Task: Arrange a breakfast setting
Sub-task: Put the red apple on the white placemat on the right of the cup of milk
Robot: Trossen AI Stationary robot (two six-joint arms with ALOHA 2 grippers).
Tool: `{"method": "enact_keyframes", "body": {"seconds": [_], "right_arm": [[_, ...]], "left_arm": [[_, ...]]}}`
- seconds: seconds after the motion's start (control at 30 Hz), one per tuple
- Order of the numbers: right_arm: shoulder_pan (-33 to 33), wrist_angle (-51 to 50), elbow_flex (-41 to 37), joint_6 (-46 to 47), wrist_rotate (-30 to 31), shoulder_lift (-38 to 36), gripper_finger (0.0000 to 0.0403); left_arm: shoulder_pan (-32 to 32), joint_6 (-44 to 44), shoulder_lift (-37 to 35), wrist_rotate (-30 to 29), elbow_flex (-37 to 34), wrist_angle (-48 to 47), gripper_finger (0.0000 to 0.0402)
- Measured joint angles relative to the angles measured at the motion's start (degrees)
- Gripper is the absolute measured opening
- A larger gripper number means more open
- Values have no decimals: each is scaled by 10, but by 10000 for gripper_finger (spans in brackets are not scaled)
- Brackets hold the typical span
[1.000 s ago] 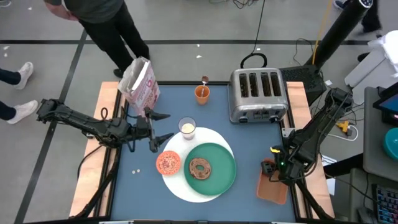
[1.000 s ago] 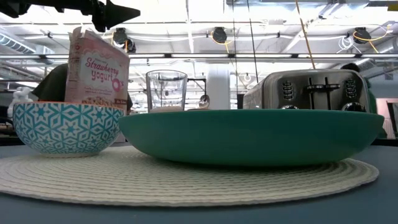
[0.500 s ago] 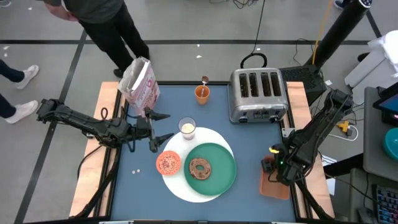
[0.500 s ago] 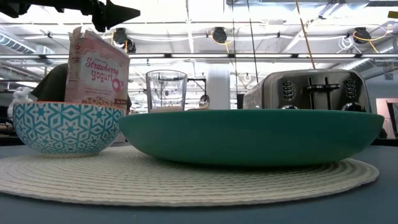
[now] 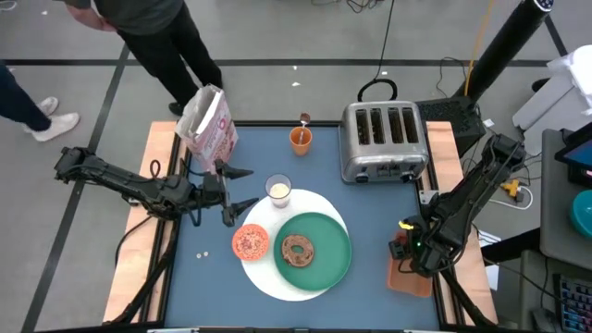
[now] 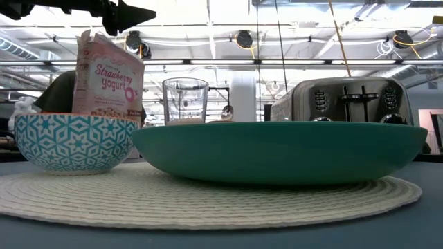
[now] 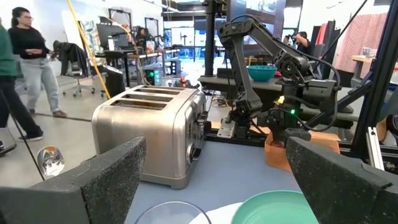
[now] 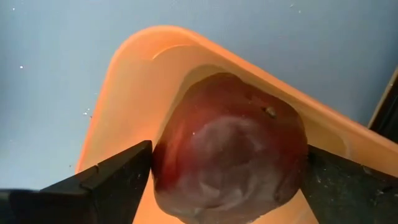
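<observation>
The round white mat (image 5: 266, 279) carries the green plate (image 5: 331, 266) with the brown bagel (image 5: 298, 250), the orange bowl (image 5: 250, 242) and the glass of milk (image 5: 278, 191). The pink cereal box (image 5: 208, 125) stands at the far left. A spoon (image 5: 304, 119) sticks out of an orange cup (image 5: 301, 140). My left gripper (image 5: 252, 187) is open and empty above the table, left of the glass. My right gripper (image 5: 400, 250) is closing on the dark red fruit (image 8: 230, 149) over the orange tray (image 5: 413, 282). My right gripper has the fruit between its two open fingers, one finger (image 8: 118, 180) on one side of the fruit (image 8: 165, 162) and the other finger on the opposite side. The fingers come from above, pointing down. The tray's floor (image 8: 124, 112) shows right behind the fruit; whether the fruit rests on it, I cannot tell.
The silver four-slot toaster (image 5: 384, 141) stands at the far right. A few cereal bits (image 5: 199, 252) lie left of the mat. A person (image 5: 157, 28) stands beyond the far left corner. Bare blue table lies between the mat and the tray.
</observation>
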Motion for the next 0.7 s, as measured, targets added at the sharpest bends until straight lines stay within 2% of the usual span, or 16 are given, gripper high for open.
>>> {"method": "enact_keyframes", "body": {"seconds": [0.23,0.53,0.7], "right_arm": [[0,0,0,0,1,0,296],[0,0,0,-16,0,-8,296],[0,0,0,-31,-25,-30,295]], "left_arm": [[0,0,0,0,0,0,392],[0,0,0,0,0,0,392],[0,0,0,0,0,0,392]]}}
